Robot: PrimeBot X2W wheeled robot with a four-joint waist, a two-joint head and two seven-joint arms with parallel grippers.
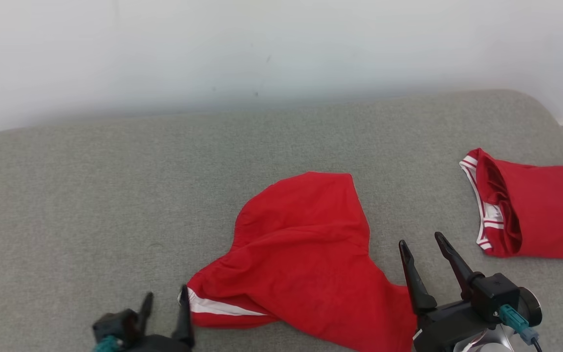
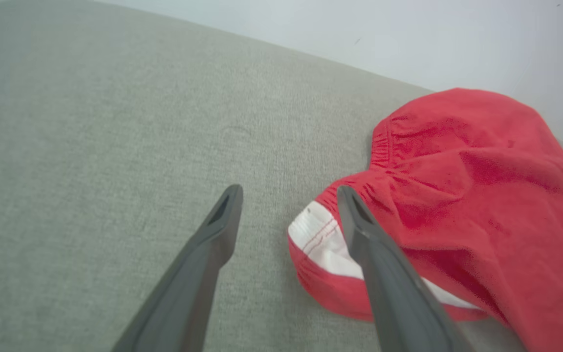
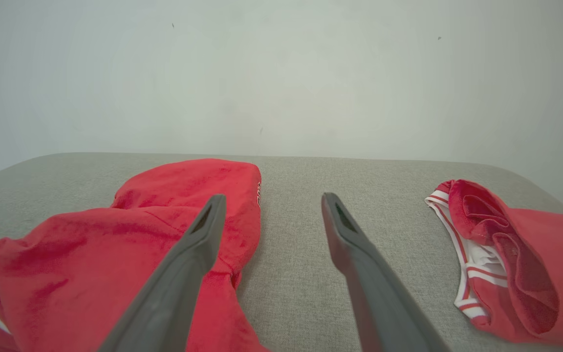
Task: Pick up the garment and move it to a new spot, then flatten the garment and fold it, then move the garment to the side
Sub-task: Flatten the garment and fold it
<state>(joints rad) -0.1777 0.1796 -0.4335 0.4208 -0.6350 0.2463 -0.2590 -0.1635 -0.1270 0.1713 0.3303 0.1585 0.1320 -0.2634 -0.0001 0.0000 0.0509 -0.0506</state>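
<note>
Garment of crumpled red cloth [image 1: 306, 254] lies at grey padded bed's [image 1: 91, 195] front edge, flanked by released left gripper [image 1: 166, 292] and right gripper [image 1: 420, 238], presumably for flattening.

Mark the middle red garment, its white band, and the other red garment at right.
middle red garment [image 1: 306, 244], head view, bunched red centre.
white band [image 1: 213, 305], head view, stripe at its left end.
other red garment [image 1: 550, 210], head view, flat red body.

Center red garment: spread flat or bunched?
Bunched. The center red garment lies rumpled on the grey cushion, with raised folds and creases across it.
</note>
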